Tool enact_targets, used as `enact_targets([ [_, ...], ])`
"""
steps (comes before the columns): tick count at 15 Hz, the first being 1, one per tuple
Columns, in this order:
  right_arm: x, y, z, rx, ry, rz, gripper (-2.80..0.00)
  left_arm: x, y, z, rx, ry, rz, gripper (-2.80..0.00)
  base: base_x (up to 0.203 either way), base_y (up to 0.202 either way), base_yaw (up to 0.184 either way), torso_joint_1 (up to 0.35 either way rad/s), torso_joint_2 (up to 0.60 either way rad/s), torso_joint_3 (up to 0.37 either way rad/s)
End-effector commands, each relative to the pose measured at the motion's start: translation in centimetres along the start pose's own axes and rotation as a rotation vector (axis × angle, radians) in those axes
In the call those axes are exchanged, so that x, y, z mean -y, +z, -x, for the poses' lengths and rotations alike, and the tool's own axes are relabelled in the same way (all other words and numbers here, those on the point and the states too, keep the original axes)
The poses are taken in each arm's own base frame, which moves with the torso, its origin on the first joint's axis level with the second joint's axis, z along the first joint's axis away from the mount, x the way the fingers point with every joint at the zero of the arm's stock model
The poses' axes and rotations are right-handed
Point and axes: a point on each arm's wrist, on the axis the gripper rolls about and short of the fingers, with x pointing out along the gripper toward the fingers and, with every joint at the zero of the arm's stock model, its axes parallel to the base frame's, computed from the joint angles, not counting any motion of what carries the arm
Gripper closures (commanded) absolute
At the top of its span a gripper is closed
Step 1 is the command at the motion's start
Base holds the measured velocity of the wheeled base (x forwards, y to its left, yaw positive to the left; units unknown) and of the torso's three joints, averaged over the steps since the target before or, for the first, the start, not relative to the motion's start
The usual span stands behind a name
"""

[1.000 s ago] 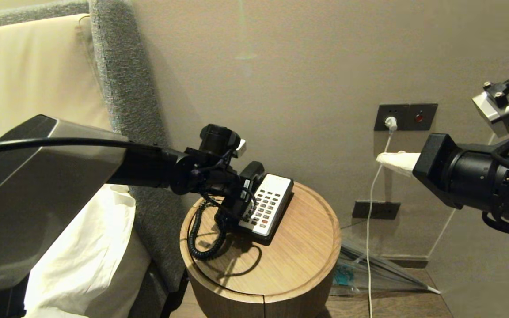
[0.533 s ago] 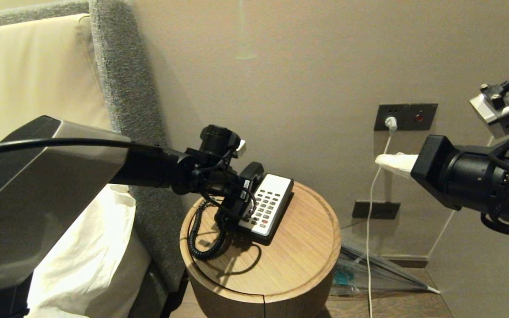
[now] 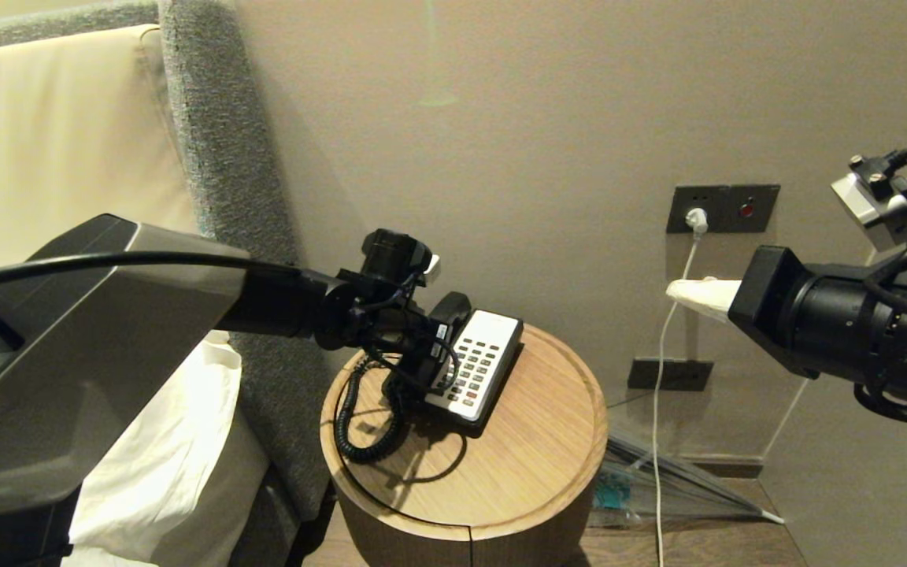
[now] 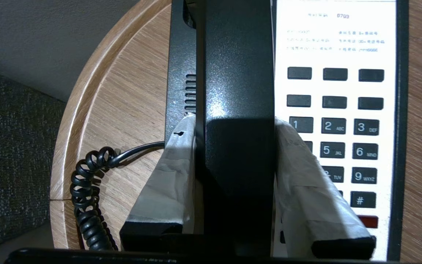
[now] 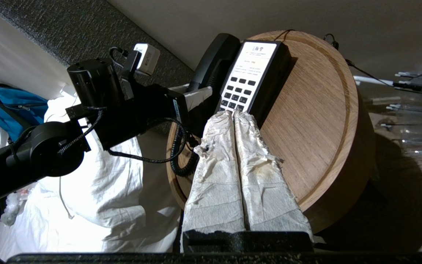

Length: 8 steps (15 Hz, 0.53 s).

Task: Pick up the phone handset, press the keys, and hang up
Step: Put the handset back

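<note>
left gripper (image 4: 234, 172) clamps the phone handset (image 4: 238, 73) midway for balance; right gripper (image 5: 233, 121), jaws closed, waits at 3 o'clock to poke the keys (image 4: 333, 126).

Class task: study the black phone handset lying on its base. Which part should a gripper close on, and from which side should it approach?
Grip the phone handset on its straight middle bar, coming from above with one finger down each long side, as the left gripper does now. The bar is narrow and flat-sided; the blocky ends are wider.

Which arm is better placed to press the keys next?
Right. The right claw is free, fingers together, pointing toward the keys. The left claw clamps the phone handset.
</note>
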Motion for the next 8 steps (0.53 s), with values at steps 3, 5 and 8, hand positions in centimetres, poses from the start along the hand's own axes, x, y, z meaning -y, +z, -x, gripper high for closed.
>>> enact_targets([
  [3, 0.04, -0.09, -0.16, -0.004, -0.003, -0.003, 0.0, -0.06, -0.58, -0.92, -0.024, 0.003, 0.001, 0.0, 0.0, 0.0, 0.0, 0.0, 0.0, 0.0],
  [5, 0.16, -0.26, -0.22, -0.014, -0.003, -0.002, 0.0, -0.06, -0.63, -0.94, -0.026, 0.002, 0.001, 0.0, 0.0, 0.0, 0.0, 0.0, 0.0, 0.0],
  [8, 0.18, -0.33, -0.41, -0.012, 0.001, -0.004, 0.0, -0.04, -0.83, -1.22, -0.034, -0.004, -0.001, 0.0, 0.0, 0.0, 0.0, 0.0, 0.0, 0.0],
])
